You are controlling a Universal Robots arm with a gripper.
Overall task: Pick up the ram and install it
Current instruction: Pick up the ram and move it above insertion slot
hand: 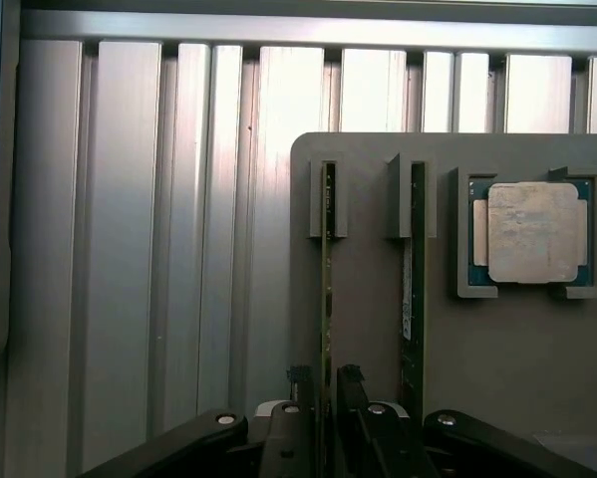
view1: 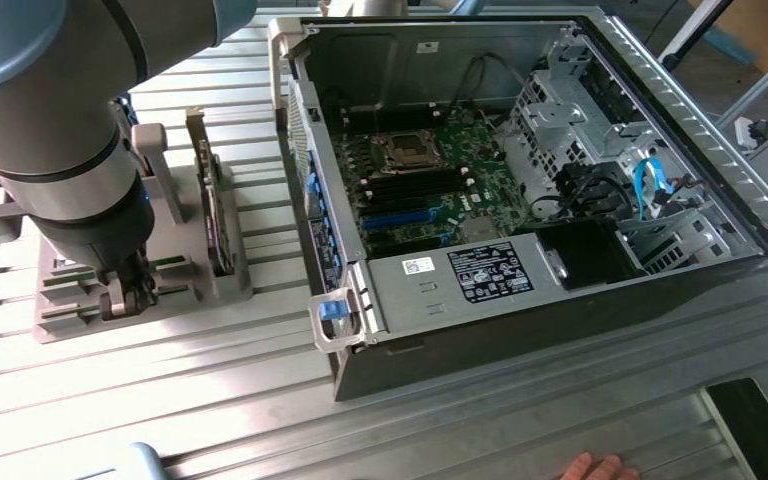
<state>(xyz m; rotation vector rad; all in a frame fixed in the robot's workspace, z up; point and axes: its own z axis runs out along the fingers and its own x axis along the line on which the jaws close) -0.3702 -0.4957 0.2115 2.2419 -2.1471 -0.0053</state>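
Ram (hand: 328, 299) stands on edge inside the released pincer (hand: 324, 374), another memory stick (hand: 415, 299) and a processor (hand: 533, 233) beside it.

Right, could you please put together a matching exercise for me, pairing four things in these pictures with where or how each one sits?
Things:
1. the ram
2. processor chip
3. computer case
4. person's hand

Places or states:
A. at the lower edge of the exterior view
B. standing on edge in a slot of the grey holder, right at the pincer
C. lying flat in a square frame on the grey holder
D. open, with the motherboard showing

Pairs: 1-B; 2-C; 3-D; 4-A.
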